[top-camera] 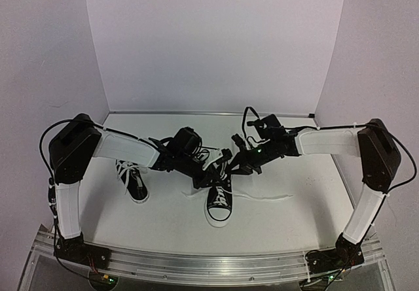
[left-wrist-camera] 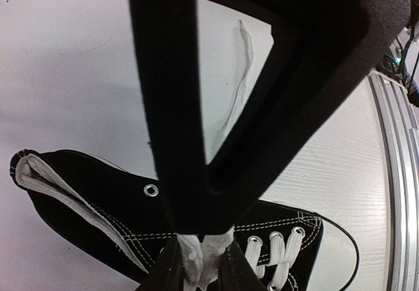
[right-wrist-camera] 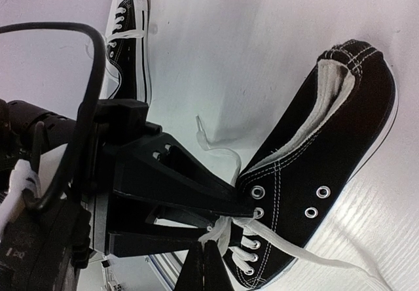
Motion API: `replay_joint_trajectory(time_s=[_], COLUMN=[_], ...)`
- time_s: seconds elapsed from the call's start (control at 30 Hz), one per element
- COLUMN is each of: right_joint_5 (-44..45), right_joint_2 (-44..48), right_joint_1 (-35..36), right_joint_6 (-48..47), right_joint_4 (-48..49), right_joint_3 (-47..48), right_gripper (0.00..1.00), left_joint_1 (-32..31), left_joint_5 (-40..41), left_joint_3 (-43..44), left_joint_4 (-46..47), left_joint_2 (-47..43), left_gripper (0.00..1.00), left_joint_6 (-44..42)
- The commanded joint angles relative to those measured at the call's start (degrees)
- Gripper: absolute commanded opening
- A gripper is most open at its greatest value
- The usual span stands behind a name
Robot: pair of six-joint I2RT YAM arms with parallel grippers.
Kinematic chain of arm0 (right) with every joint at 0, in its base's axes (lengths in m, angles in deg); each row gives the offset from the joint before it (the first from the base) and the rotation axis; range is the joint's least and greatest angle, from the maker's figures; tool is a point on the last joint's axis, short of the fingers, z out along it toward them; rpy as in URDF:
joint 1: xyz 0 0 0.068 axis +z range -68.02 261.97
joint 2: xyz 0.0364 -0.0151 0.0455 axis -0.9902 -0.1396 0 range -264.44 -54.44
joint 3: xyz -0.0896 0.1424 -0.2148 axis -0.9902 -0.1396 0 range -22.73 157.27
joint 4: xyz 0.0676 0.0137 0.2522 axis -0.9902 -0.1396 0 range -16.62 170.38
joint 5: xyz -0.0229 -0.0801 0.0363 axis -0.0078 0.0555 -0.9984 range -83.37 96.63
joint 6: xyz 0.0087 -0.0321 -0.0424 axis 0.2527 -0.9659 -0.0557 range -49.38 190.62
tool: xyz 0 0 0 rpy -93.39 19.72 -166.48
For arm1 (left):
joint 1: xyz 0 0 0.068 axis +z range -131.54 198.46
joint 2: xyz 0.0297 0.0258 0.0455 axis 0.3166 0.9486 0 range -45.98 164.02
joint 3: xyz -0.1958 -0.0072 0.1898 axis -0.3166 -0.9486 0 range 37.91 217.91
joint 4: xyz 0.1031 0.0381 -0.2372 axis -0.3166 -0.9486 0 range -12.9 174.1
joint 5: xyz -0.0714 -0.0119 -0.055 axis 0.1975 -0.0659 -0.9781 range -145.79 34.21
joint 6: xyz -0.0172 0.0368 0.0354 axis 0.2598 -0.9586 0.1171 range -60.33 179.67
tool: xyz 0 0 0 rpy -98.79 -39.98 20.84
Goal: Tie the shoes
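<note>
While two small black canvas low-top sneakers with white laces, white rubber soles and white toe caps stand on the white table (top-camera: 294, 193), two black-and-white arms reach in from either side and meet above one of them. The centre sneaker (top-camera: 219, 203) points its toe toward the arm bases, directly under the meeting claws. The second sneaker (top-camera: 134, 183) sits well apart to the left, beside the left arm. One loose white lace end (top-camera: 265, 197) trails from the centre sneaker across the table to the right.

From overhead the fingertips are only a dark tangle. The left wrist camera shows more: the left gripper (left-wrist-camera: 200, 274) is clamped on a bunched white lace (left-wrist-camera: 200, 255) that fills the gap between its fingers, just above the eyelets. The right gripper (left-wrist-camera: 196, 222) comes to a point directly over the same spot. Only the right wrist camera shows both sneakers in one close view. There the right gripper's jaws are squeezed together at a lace loop, but whether any lace is pinched between them cannot be told.

The centre sneaker's collar gapes, showing pale lining. It has silver eyelets, white stitching along the throat, and laces crossing the lower eyelets.
</note>
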Motion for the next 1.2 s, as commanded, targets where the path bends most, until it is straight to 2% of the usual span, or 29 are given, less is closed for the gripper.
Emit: replay_joint_trajectory(time_s=[0.0,0.07,0.13,0.2,0.3,0.4,0.5,0.7,0.97,1.17], right_joint_5=[0.6,0.2,-0.3,-0.2,0.5,3.8,10.6,21.0,28.5,31.8], right_joint_2=[2.9,2.9,3.0,3.9,6.2,9.7,12.4,16.1,11.3,8.5], right_joint_1=[0.0,-0.1,-0.4,-1.2,-3.7,-6.9,-8.6,-8.7,-8.7,-8.7], right_joint_6=[0.2,0.1,0.0,0.2,1.3,2.4,3.2,5.7,6.4,6.2], right_joint_4=[0.4,0.3,0.1,-0.3,-1.4,-5.2,-12.9,-22.1,-29.3,-28.7], right_joint_3=[-0.6,-0.6,-0.9,-1.6,-3.7,-6.6,-8.1,-11.8,-10.0,-11.1], right_gripper=[0.00,0.00,0.01,0.16,0.37,0.50,0.62,0.73,0.71,0.73], left_joint_1=[-0.1,-0.1,-0.1,-0.1,-0.1,-0.1,-0.1,-0.1,-0.1,-0.1], left_joint_5=[1.7,1.8,2.3,2.5,1.9,1.7,1.5,1.2,0.4,0.3], left_joint_3=[3.0,3.1,3.1,3.1,3.3,3.2,3.1,3.0,2.1,2.5], left_joint_4=[1.7,1.8,2.0,2.1,1.6,1.5,1.5,1.6,2.9,3.0], left_joint_2=[-0.4,-0.4,-0.5,-0.4,-0.1,-0.1,-0.2,-0.2,-0.4,-0.1], left_gripper=[0.18,0.15,0.07,0.00,0.00,0.00,0.00,0.00,0.00,0.00], left_joint_6=[-0.2,-0.3,-0.3,-0.1,-0.1,-0.3,-0.6,-1.0,-0.1,-0.3])
